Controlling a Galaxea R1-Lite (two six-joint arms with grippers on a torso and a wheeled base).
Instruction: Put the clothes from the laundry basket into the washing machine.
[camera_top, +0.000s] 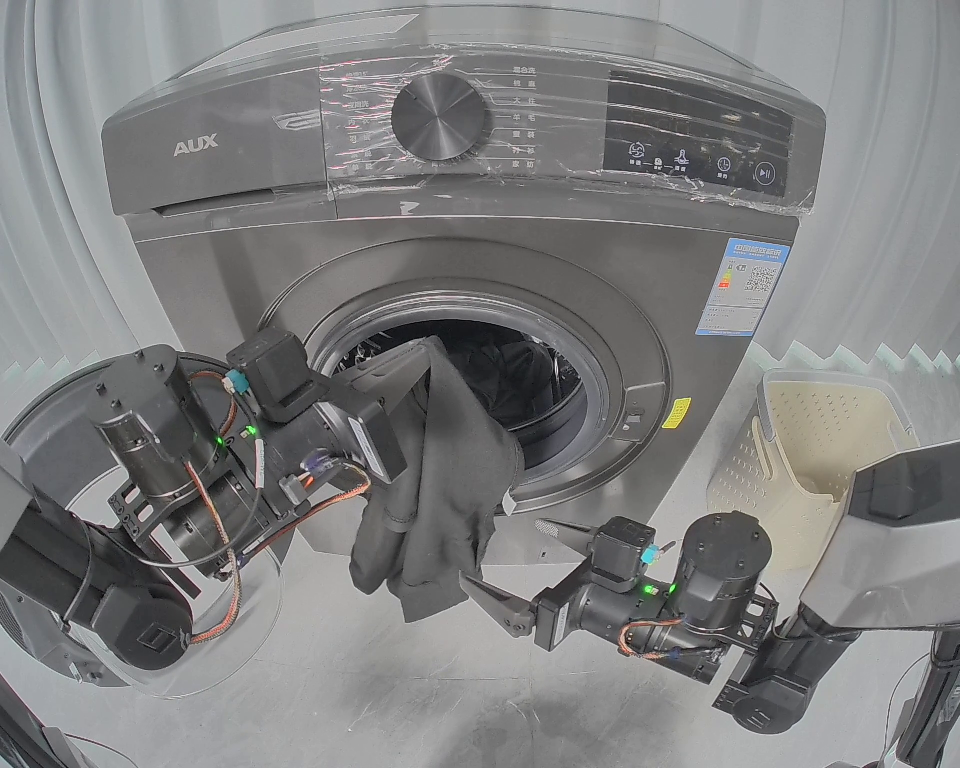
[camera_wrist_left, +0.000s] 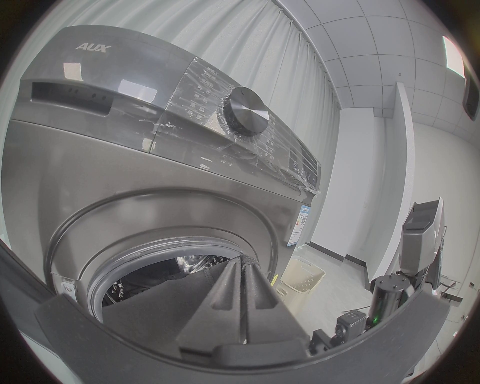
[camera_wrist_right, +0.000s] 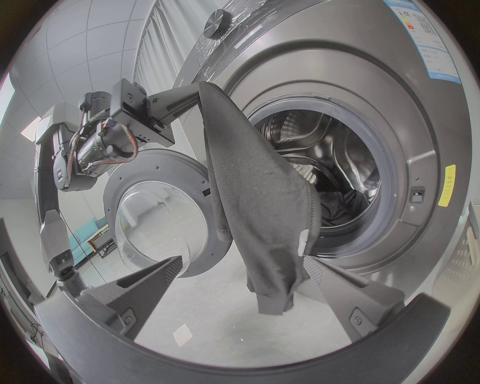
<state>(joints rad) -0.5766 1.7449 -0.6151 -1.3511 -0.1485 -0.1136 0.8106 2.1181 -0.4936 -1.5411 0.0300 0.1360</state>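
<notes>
left claw (camera_top: 425, 352) pinched on dark garment (camera_top: 450, 480) at washing machine (camera_top: 560, 260) opening's upper-left rim; cloth hangs outside past lower rim. right claw (camera_top: 503, 557) spread wide just beside hem. right wrist view: more clothes (camera_wrist_right: 340, 205) in drum (camera_wrist_right: 320, 145).

Robot at work: the left arm (camera_top: 60, 570) is dark grey and black; the right arm (camera_top: 890, 540) wears a pale grey shell. The left gripper (camera_top: 428, 352) and right gripper (camera_top: 502, 551) have long black wedge fingers (camera_wrist_right: 145, 285) with screws (camera_wrist_right: 356, 316) at the base. Grey cylindrical motors (camera_top: 135, 400) sit in open black frames, looped with orange braided cables (camera_wrist_right: 134, 147) and green lamps (camera_top: 220, 440).
</notes>
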